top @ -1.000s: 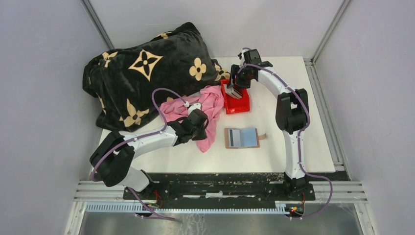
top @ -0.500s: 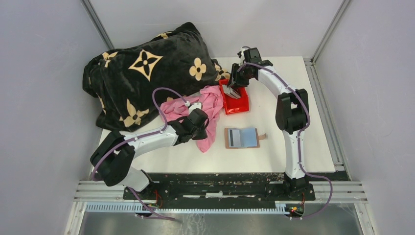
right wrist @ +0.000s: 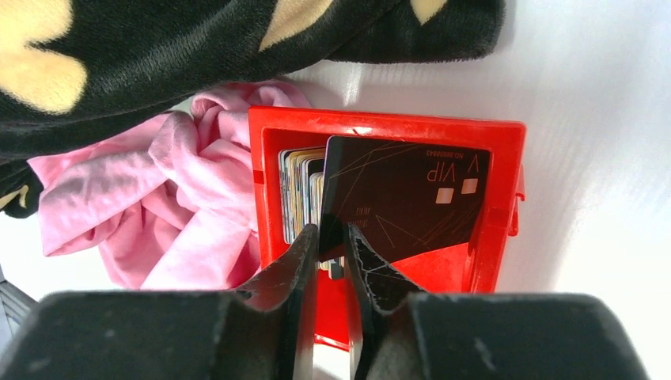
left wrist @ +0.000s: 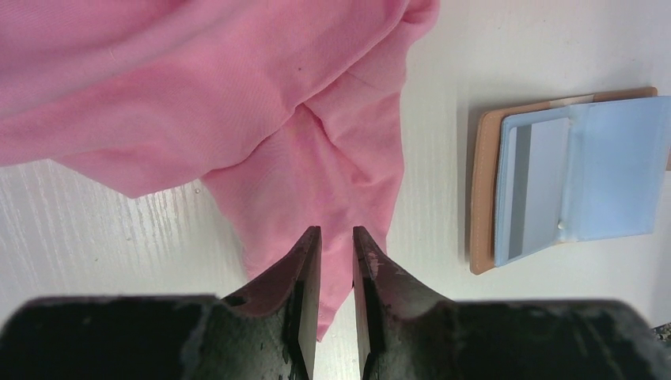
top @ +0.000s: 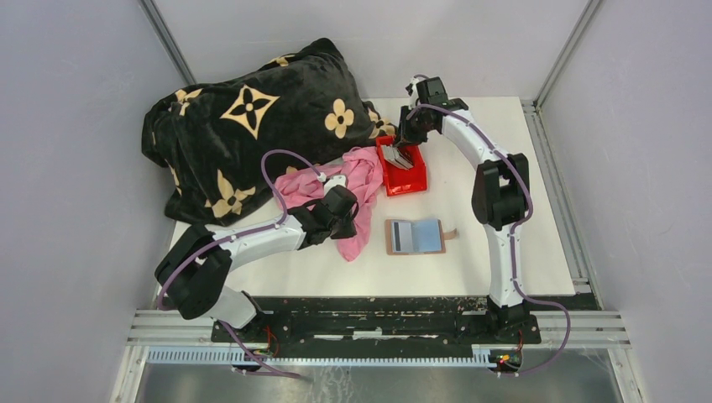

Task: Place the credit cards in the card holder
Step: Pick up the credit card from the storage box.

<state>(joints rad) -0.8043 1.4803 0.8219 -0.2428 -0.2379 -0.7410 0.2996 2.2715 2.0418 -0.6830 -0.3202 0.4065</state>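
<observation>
right gripper (right wrist: 331, 237) closing on dark card (right wrist: 403, 198) in bin (right wrist: 506, 134) | risk: only corner between fingers, card may swivel out | left gripper (left wrist: 336, 245) jaws slightly apart, empty

Near corner of dark card (right wrist: 403, 198) lost between fingers of right gripper (right wrist: 331, 235); credit cards (right wrist: 297, 190) beside it partly covered. Left wrist view cuts card holder (left wrist: 554, 174) at its right edge.
</observation>
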